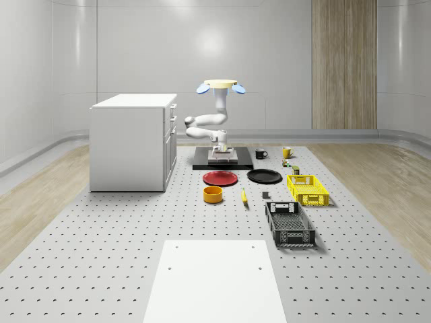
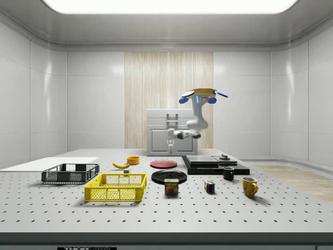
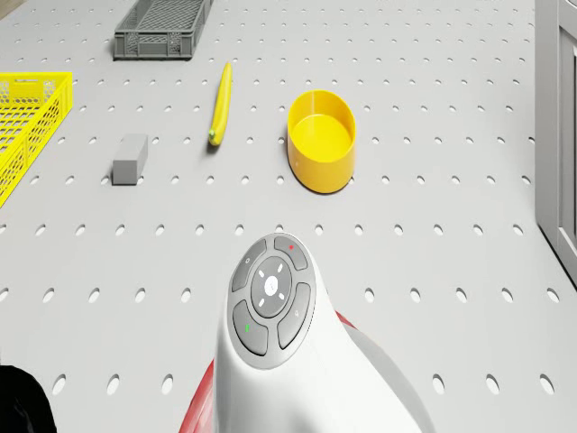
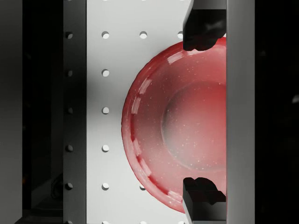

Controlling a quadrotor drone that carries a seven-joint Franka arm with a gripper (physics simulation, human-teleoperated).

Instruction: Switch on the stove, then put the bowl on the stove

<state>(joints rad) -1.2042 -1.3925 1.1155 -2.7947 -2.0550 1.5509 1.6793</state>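
Observation:
The yellow bowl (image 1: 213, 194) (image 2: 133, 160) (image 3: 322, 140) stands upright on the perforated table, in front of the red plate (image 1: 220, 177) (image 4: 177, 126). Behind the plates lies the flat black stove (image 1: 202, 165) (image 2: 208, 167), with a small knob (image 2: 225, 157) on top. The drone (image 1: 221, 85) (image 2: 203, 95) hovers above the stove. Its arm reaches down, and the gripper (image 2: 170, 140) (image 4: 204, 114) hangs open above the red plate, well clear of it, holding nothing. The bowl lies some way off from the gripper, apart from it.
A white cabinet (image 1: 135, 141) stands at the whole-scene view's left. A black plate (image 1: 264, 176), banana (image 1: 244, 196), grey block (image 3: 130, 159), yellow basket (image 1: 308, 188) and grey crate (image 1: 289, 223) lie to the right. Two mugs (image 1: 260, 153) stand beside the stove.

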